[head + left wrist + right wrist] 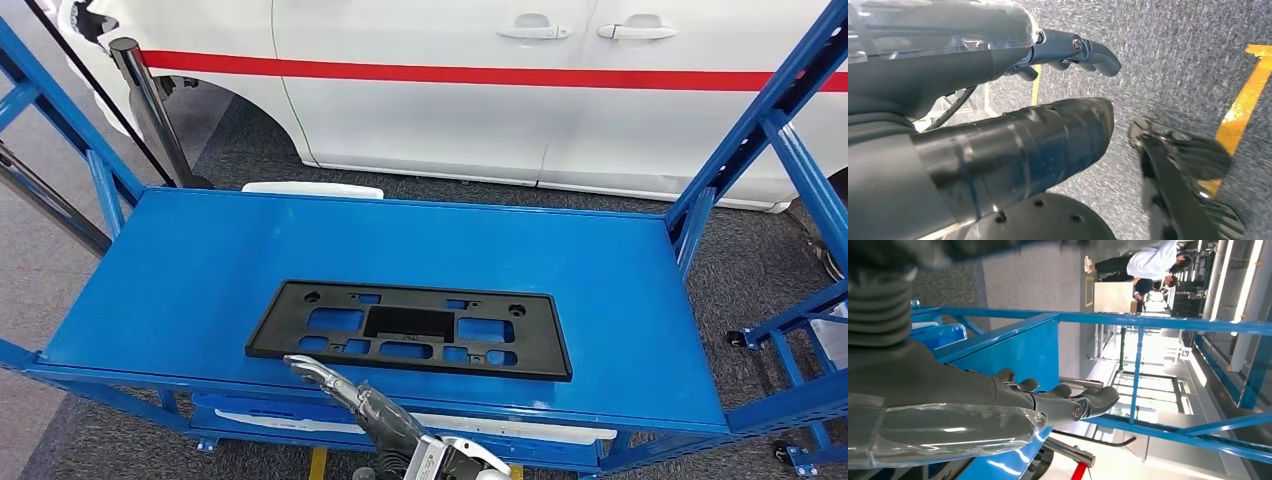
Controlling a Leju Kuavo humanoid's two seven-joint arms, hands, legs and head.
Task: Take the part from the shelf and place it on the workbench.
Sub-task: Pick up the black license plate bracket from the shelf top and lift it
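The part [410, 329] is a flat black rectangular frame with several cutouts. It lies on the blue shelf [200, 270], near the front edge. My right hand [318, 373] reaches in from below, fingers stretched out, its tips just at the part's front left edge. In the right wrist view the right hand [1063, 405] is open and flat beside the blue shelf board [1018, 352], with nothing in it. My left hand [1068, 55] hangs over the grey floor, thumb and fingers apart, holding nothing.
A white car with a red stripe [500, 90] stands behind the shelf. Blue uprights [770, 130] flank both ends, and a black post [150, 105] stands at the back left. A yellow floor line [1243, 105] runs below my left hand. People [1148, 262] stand far off.
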